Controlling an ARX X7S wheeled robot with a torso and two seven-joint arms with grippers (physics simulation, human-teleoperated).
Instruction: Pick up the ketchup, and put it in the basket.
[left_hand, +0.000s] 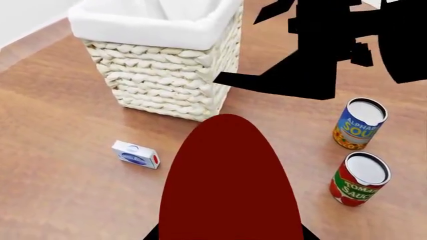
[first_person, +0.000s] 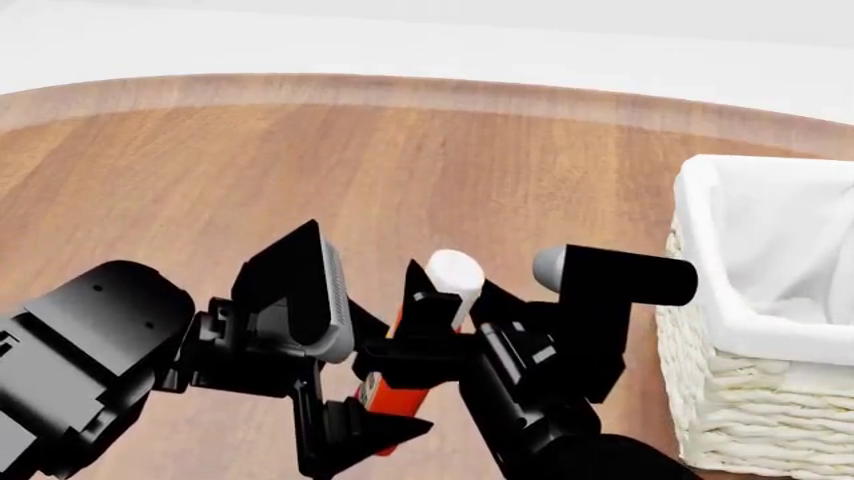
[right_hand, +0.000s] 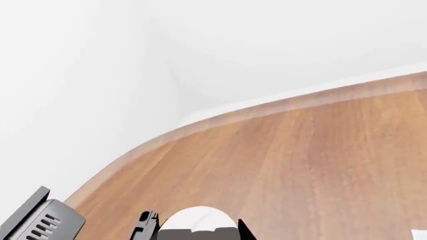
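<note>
— Where was the ketchup at that moment?

— Off the wooden surface, tilted, between the two arms in front of the robot. Its white cap pointed up and away from the robot, toward the surface's far edge, and the orange-red body slanted down toward the robot.

— Which arm had it?

— The left gripper. In the left wrist view the red body filled the middle of the picture, with a black fingertip showing on either side of it, so the jaws were pinching the bottle.

— And the right gripper?

— It was up by the cap. The right wrist view showed a rounded white shape between two black finger parts, but I couldn't tell whether those jaws were pressing on it or only standing around it.

— The basket?

— It stood on the surface to the robot's right, well apart from the bottle, its white cloth liner folded over the rim.

— Anything else?

— A small white-and-blue box lay flat near the basket's wicker wall. Two cans stood upright just beside each other — an Alphabet Soup can and a Tomato Sauce can — off one corner of the basket, not touching it.
</note>
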